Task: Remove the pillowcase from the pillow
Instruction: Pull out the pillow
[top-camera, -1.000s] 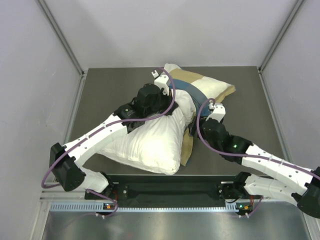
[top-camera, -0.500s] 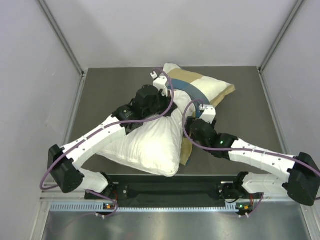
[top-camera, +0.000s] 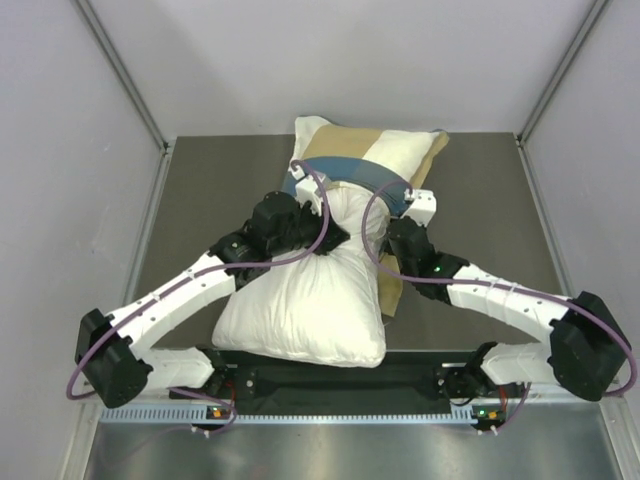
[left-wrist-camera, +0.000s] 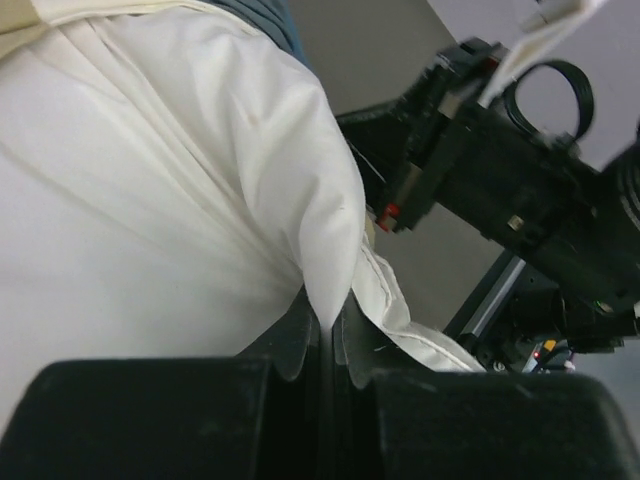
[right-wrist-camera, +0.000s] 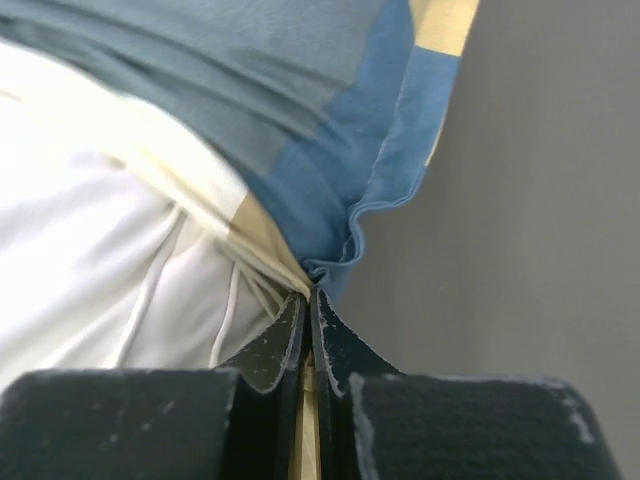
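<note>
The white pillow (top-camera: 300, 300) lies lengthwise on the dark table (top-camera: 200, 190), with its far end still inside the checked blue, tan and cream pillowcase (top-camera: 365, 158). My left gripper (top-camera: 333, 236) rests on top of the pillow. In the left wrist view it (left-wrist-camera: 327, 322) is shut on a pinched fold of the pillow's white fabric (left-wrist-camera: 200, 180). My right gripper (top-camera: 393, 214) is at the pillow's right side, by the blue edge. In the right wrist view it (right-wrist-camera: 310, 296) is shut on the pillowcase (right-wrist-camera: 330, 190) where blue edge and tan check bunch together.
A tan strip of the pillowcase (top-camera: 392, 296) sticks out from under the pillow's right side. Grey walls (top-camera: 80, 150) close in the table on three sides. The arms' black mounting rail (top-camera: 340, 380) runs along the near edge. The left wrist view shows the right arm (left-wrist-camera: 520, 200) close by.
The right gripper has gone from open to shut on the pillowcase's edge. Pillow and pillowcase have swung from slanted to lengthwise, the cased end now further back. The left gripper moved nearer the near edge, the right one further back.
</note>
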